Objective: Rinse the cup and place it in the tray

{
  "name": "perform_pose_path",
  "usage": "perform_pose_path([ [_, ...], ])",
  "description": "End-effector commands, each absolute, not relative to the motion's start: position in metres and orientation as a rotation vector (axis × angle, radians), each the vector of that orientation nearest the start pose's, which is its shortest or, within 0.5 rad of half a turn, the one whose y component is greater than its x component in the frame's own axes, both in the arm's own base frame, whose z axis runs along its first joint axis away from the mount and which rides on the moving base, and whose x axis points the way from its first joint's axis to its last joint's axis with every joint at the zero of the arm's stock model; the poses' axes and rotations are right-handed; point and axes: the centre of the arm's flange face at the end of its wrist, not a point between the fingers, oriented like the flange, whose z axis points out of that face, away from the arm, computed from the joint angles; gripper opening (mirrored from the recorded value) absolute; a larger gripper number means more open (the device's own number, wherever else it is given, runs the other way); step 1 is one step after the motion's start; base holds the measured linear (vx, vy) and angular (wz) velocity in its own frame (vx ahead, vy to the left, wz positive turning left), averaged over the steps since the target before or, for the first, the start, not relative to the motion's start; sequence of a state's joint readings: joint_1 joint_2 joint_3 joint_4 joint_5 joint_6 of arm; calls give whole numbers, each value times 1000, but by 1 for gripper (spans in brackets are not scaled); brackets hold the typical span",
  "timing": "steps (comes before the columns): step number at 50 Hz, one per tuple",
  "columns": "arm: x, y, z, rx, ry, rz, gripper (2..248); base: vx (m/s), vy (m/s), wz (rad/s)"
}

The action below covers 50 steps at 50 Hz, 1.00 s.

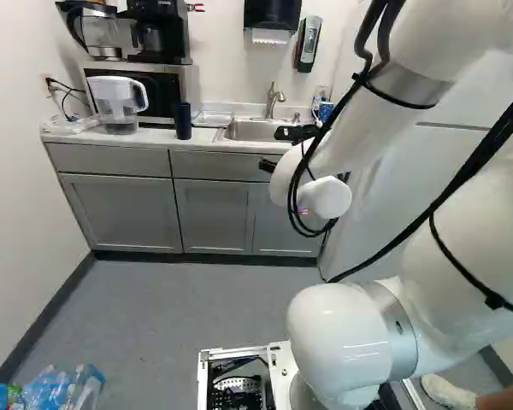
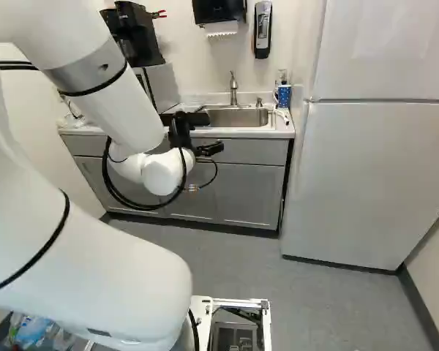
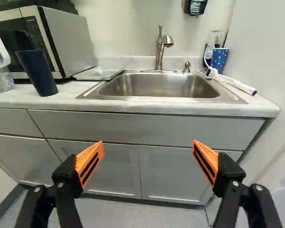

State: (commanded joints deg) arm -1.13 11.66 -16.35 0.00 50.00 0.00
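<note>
My gripper (image 2: 186, 133) is held up in front of the sink cabinets. In the wrist view the gripper (image 3: 148, 149) stands wide open, nothing between its orange-padded fingers. A dark navy cup (image 3: 37, 71) stands on the counter beside the microwave, well ahead of the fingers and to the left base view's side of the sink; the cup (image 1: 182, 120) shows there too. The shallow tray (image 3: 100, 72) lies between cup and sink. Ahead of the gripper is the steel sink (image 3: 156, 86) with its faucet (image 3: 161, 47) behind the basin.
A clear pitcher (image 1: 118, 102) stands near the microwave (image 3: 71, 38). Beyond the sink's other side are a blue dotted cup (image 3: 219, 59), a soap bottle and a white corded brush-like thing (image 3: 232, 83). The fridge (image 2: 373, 161) flanks the counter. The counter's front edge (image 3: 133, 108) crosses ahead.
</note>
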Motion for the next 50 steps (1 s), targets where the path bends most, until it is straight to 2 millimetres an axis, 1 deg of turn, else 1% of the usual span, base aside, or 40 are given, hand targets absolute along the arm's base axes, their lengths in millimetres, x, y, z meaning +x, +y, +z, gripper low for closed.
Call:
perform_pose_path([
  [50, 380, -7, 474, -2330, 21, -2125, 247, 0, 0, 0],
])
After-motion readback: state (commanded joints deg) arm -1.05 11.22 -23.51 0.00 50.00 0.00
